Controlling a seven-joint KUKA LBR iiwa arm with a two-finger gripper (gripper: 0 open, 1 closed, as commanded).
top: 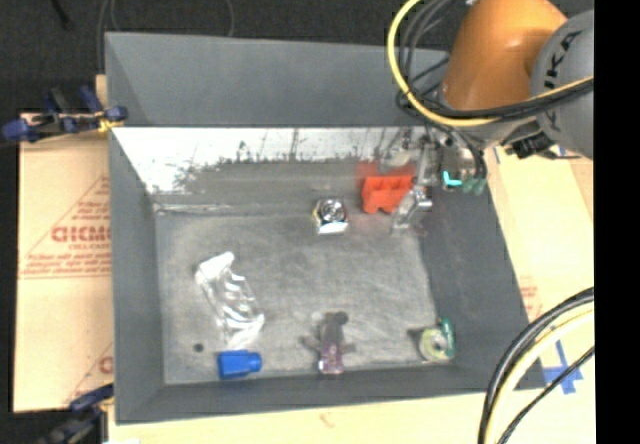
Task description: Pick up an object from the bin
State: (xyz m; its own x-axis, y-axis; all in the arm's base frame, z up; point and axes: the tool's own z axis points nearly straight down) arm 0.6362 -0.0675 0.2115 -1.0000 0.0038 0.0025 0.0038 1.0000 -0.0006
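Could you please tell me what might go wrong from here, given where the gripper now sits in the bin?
1. The gripper sits at the right edge of the red block rather than over its middle, so it may push the block aside instead of catching it.
2. Both lie close to the bin's far wall; the block could get jammed against it.
3. A shoved block might knock the small silver thing just to its left.

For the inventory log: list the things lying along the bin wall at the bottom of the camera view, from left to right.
blue cap → small purple figure → green-and-white roll
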